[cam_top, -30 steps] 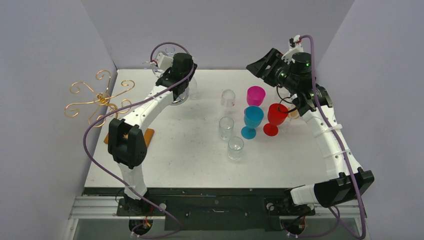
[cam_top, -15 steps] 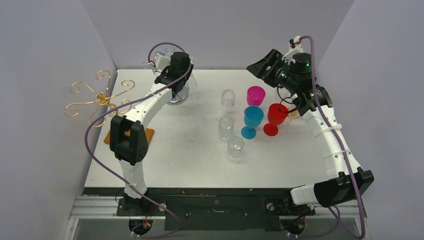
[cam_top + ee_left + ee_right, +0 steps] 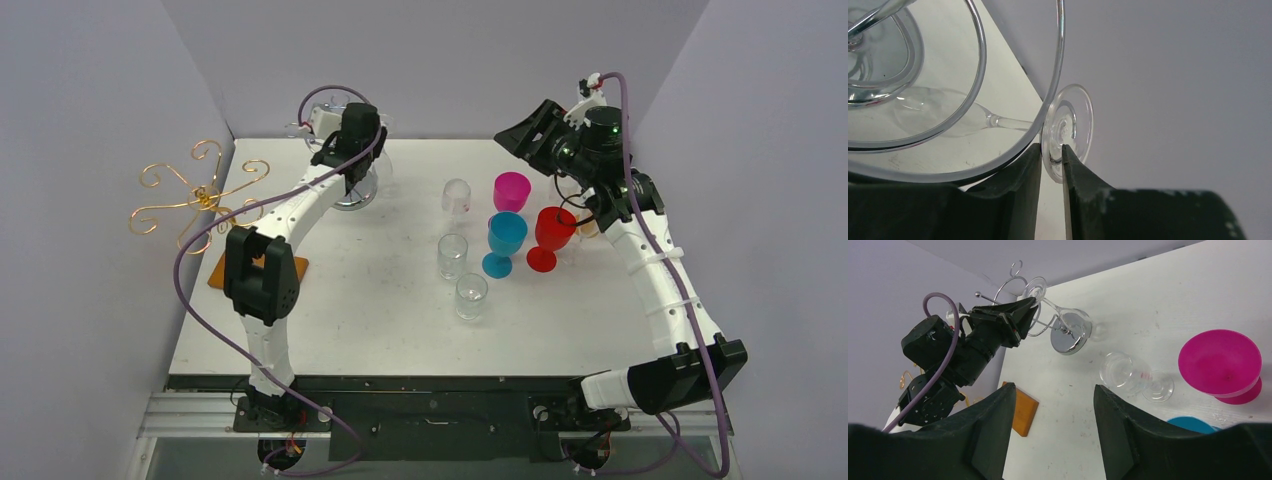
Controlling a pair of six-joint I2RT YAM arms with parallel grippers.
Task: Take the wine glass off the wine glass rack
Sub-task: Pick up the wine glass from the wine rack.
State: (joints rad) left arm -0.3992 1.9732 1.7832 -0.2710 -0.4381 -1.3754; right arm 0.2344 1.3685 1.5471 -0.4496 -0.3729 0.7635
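We see the wine glass as clear, glossy glass, its foot edged with bright light. The wine glass rack looks to us like polished chrome wire, with a mirror-bright base. The second rack is shiny gold-coloured wire. We read the pink goblet, blue goblet and red goblet as smooth, slightly translucent plastic. The tumblers are clear and glossy; glass or plastic, we cannot tell. The table is matt white, lightly scuffed. The left gripper and right gripper have matt black, faintly grainy plastic
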